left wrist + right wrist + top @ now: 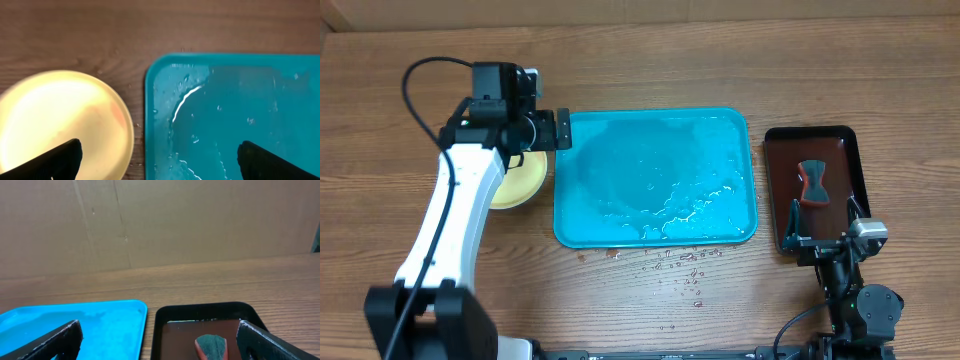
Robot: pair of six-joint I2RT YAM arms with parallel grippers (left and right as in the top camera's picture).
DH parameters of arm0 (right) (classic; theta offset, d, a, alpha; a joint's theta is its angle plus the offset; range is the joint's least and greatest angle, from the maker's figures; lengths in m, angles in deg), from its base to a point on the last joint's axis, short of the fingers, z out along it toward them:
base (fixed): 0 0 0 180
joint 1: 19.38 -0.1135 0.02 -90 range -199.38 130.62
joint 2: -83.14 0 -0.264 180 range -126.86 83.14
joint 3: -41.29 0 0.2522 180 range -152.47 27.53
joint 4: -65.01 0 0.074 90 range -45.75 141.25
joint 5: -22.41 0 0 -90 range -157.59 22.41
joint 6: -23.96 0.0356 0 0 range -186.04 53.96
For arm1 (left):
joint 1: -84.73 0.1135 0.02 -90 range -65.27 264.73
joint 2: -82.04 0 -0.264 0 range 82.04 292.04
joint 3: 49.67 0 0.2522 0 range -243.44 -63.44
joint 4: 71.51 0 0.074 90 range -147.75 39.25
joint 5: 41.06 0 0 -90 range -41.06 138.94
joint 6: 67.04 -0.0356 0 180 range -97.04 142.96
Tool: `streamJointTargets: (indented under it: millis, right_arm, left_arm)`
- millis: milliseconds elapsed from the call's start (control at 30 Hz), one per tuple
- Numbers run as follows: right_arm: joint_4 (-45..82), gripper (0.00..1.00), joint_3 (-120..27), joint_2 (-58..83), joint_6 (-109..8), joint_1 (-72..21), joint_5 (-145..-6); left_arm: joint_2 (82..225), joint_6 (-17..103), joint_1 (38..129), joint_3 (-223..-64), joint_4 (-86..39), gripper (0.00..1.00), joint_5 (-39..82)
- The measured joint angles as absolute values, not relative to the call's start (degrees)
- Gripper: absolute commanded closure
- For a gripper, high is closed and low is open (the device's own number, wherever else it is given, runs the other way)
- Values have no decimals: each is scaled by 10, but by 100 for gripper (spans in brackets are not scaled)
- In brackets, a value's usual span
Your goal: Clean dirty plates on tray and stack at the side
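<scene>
Black fingers (60, 160) of the left gripper (157, 162) fill the bottom corners of its wrist view. They stand wide apart with nothing between them. Beneath them the pale yellow round plastic plate (55, 115) lies flat on the brown wooden table (75, 30). It sits just beside the left short edge of the large turquoise rectangular plastic tray (225, 100), with a narrow strip of wood between the two rims.

One finger hangs over the plate and the other over the tray, so the plate lies to the robot's left of the pincer's middle. From overhead it also sits a little back toward the base. Being round, it has no long axis to line up with. The left arm is much the nearer.

The right gripper (820, 240), likewise spread and empty, hovers well apart at the near end of the narrow dark brown-black tray (782, 165), where a small grey-and-red bow-tie-shaped pad (813, 180) rests.

The plate looks glossy with no clear red smear, only a faint warm tint near its middle. Whether others lie stacked under it I cannot tell. The turquoise tray is wet and carries no plates, and water drops (685, 265) dot the wood before it. By my reckoning, the cleaning and stacking are at or near their end.
</scene>
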State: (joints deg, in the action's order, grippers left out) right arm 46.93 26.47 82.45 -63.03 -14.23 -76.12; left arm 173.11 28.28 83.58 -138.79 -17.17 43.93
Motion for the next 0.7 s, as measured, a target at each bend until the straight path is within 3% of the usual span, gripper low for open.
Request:
streamJointTargets:
  millis: [200,467,700]
  right_arm:
    - [470,0,265,824,-631,-142,-761]
    - [470,0,265,824,-630,-142,-761]
    - [470,0,265,824,-630,-142,-761]
  left_arm:
    - [1615,271,836,-1311,-274,0,454]
    - [1395,203,836,-1041,-492,0,455]
    - [1168,163,836,-844,-561,0,453]
